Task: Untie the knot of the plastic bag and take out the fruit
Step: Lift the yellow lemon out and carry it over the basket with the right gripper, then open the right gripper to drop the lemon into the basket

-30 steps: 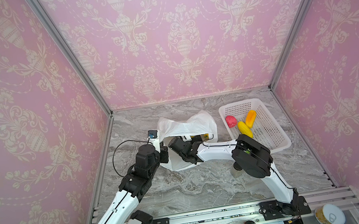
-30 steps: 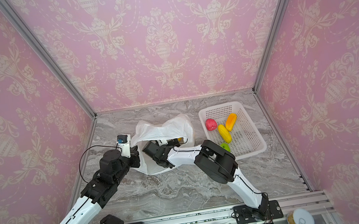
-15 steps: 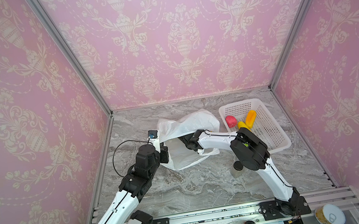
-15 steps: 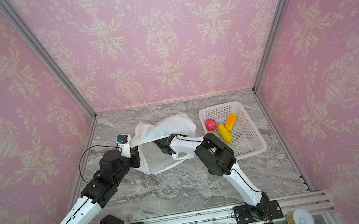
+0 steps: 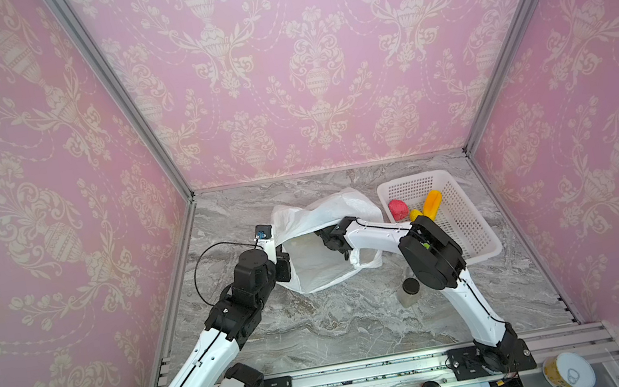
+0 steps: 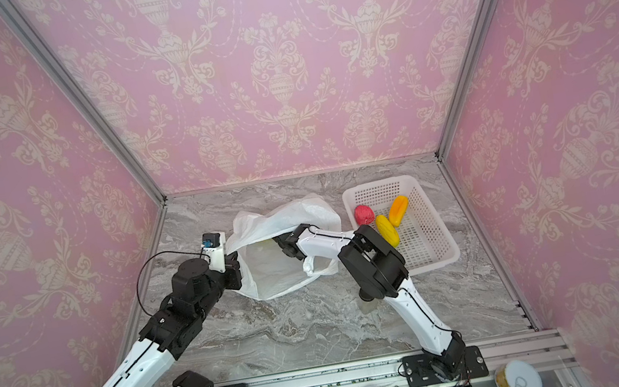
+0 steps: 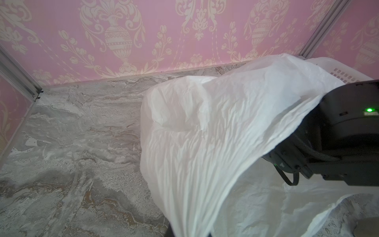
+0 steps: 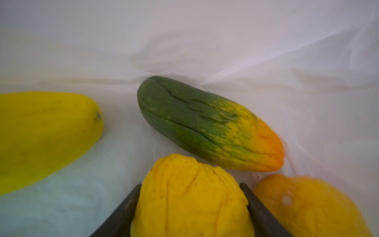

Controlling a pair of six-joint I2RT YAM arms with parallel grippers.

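In a top view: plastic bag (image 5: pixel 323 213) lies open on grey marble tabletop (image 5: pixel 320 327). Left gripper (image 5: pixel 285 266) at bag's left edge. Right arm (image 5: pixel 373 233) reaches into the mouth. White basket (image 5: pixel 469 228) beside bag holds four fruit (image 5: pixel 398 209): red, yellow, orange, green.

Bright, even and nearly shadowless in both top views, with mild bowing toward the corners. Dim and milky inside the bag (image 8: pixel 205 41), lit only through the plastic. Sharp on the green fruit (image 8: pixel 194 121); soft and smeared on the near yellow fruit (image 8: pixel 190 197).
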